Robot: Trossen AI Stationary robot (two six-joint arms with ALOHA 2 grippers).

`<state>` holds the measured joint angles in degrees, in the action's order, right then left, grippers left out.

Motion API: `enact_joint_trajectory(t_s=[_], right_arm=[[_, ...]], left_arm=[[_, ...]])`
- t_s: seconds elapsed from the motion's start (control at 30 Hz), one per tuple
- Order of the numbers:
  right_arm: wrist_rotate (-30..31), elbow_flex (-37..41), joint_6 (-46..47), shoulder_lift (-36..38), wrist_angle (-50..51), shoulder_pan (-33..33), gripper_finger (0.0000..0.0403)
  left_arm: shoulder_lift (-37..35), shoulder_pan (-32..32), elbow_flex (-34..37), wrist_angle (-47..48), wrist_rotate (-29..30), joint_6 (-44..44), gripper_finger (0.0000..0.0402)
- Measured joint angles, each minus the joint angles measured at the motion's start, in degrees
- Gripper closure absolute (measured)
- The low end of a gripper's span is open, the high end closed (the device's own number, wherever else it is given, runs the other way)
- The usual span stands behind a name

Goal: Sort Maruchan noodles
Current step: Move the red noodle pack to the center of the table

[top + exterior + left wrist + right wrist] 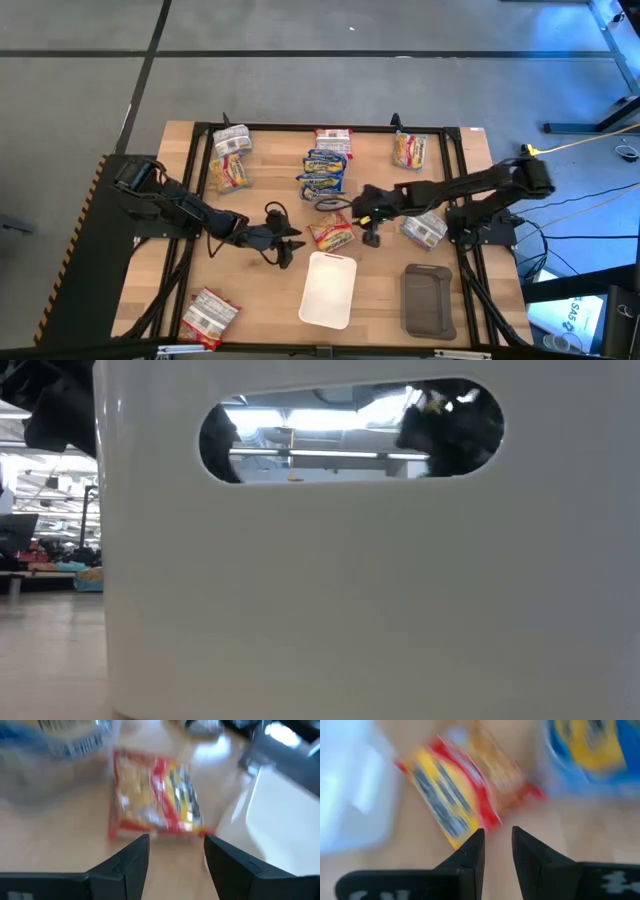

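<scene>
A red-orange crinkly plastic ramen packet [331,234] lies mid-table, just above the plain white rounded tray [329,289]. The left gripper [175,851], jaws open and empty, faces it from the left. The right gripper [497,845], jaws narrowly parted and empty, hangs just beside it. Seemingly the left should straddle one packet edge squarely before closing.

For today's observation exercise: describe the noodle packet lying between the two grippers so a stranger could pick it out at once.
Start at the white tray near the table's front edge. Just behind its back rim lies one red-orange packet, between the left gripper and right gripper. It lies alone and tilted; the blue-yellow packets behind it are stacked.
</scene>
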<state>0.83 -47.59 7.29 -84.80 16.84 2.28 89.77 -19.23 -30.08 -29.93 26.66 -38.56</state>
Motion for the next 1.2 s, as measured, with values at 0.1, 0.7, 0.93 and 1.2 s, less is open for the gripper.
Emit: enact_joint_trajectory(t_s=[0.1,0.7,0.93,1.2], right_arm=[[3.66,4.65,1.22,0.19,0.87,-0.05,0.0327],[-2.98,2.51,1.60,-17.53,-27.83,0.76,0.0327],[-4.04,-6.55,0.10,-24.98,-27.80,1.53,0.0327],[-4.46,-18.06,-3.47,-30.27,-20.52,1.49,0.0327]], left_arm=[[-0.03,0.94,-0.07,0.75,1.21,1.58,0.0218],[-5.68,0.77,0.05,23.38,-6.64,-8.15,0.0218],[-10.29,-1.52,-0.05,32.84,-6.66,-13.74,0.0218],[-10.57,-4.95,-0.02,37.29,-9.56,-20.09,0.0218]])
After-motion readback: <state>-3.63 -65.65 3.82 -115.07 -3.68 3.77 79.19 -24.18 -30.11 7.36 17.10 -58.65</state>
